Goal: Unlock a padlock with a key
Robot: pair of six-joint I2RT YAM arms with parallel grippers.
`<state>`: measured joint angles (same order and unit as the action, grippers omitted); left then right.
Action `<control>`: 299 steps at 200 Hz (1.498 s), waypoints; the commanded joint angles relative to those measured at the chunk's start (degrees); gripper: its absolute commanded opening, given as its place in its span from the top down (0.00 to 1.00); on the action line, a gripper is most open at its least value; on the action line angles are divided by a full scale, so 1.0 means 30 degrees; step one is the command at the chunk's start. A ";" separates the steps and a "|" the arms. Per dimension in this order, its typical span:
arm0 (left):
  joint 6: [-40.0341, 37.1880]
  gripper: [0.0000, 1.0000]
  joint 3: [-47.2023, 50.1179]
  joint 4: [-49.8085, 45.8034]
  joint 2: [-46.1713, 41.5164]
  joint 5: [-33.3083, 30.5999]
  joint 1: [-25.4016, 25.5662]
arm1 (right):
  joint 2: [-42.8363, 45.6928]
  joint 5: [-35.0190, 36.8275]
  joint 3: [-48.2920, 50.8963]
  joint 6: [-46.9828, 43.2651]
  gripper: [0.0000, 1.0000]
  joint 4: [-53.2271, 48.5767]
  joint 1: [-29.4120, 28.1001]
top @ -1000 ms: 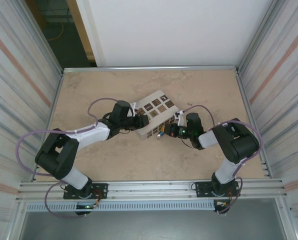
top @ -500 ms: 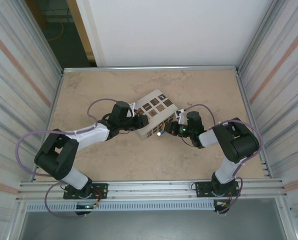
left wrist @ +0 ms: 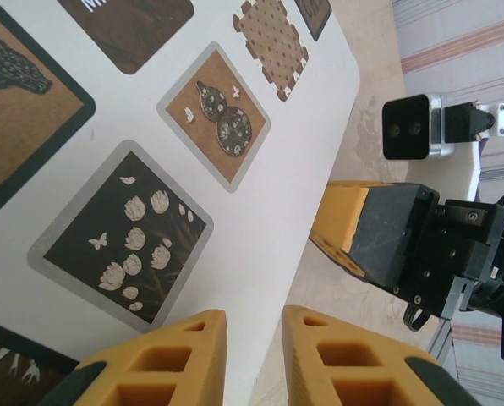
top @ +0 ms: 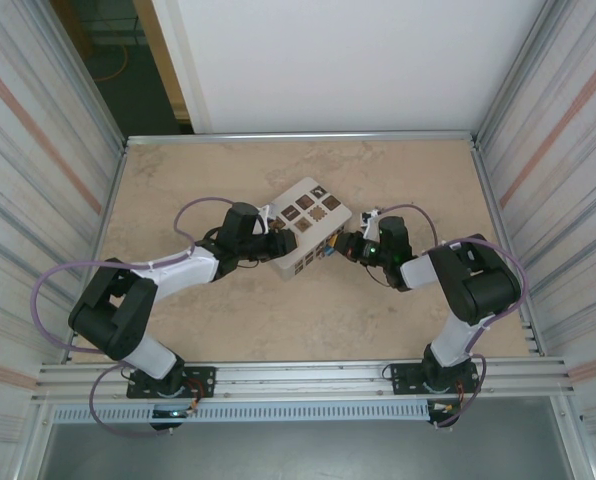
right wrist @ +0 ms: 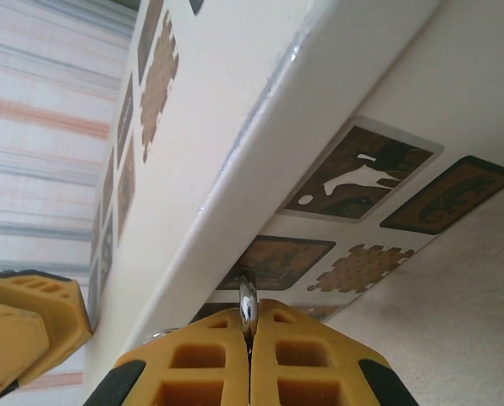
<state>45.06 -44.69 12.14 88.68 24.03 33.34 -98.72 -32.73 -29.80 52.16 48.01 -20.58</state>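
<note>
A white box (top: 306, 228) with dark patterned squares lies mid-table. My left gripper (top: 280, 243) is closed on its near-right edge; in the left wrist view the box's white edge (left wrist: 260, 254) runs between the fingers of that gripper (left wrist: 256, 320). My right gripper (top: 341, 248) sits at the box's near-right side. It is shut on the key (right wrist: 247, 301), a thin shiny metal sliver sticking out of that gripper (right wrist: 250, 311) toward the box wall (right wrist: 277, 258) under the lid's overhang. A bluish speck (top: 327, 250), likely part of the key, sits at those fingertips.
Metal frame walls close in the table (top: 228, 320) on the left, right and back. The right gripper's orange finger and black body (left wrist: 387, 241) are close beside the box, just right of the left fingers. Purple cables loop over both arms.
The right gripper with the key has moved away from the arm bases, closer to the box's side. The box has shifted slightly back and to the left. The left gripper keeps its hold.
</note>
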 commanded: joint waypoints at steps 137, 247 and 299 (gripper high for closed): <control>-0.0549 0.63 -0.1214 -0.5101 -0.1046 0.0340 -0.0036 | 0.8412 0.1353 0.0769 -0.4715 0.93 -1.0089 0.0854; -0.2354 0.49 0.1363 -0.8823 -0.8945 -0.3104 -0.1529 | 1.4487 -0.0287 -0.1457 -0.8411 0.93 -2.2799 -0.0055; -0.3429 0.38 0.2459 -1.1188 -1.2821 -0.6505 -0.1738 | 1.4127 0.0022 -0.1678 -0.8589 0.92 -2.4147 -0.1971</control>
<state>37.65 -38.81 -16.58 54.89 11.03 28.82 -55.90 -31.75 -32.91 27.83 -20.67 -24.32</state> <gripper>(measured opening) 0.587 0.076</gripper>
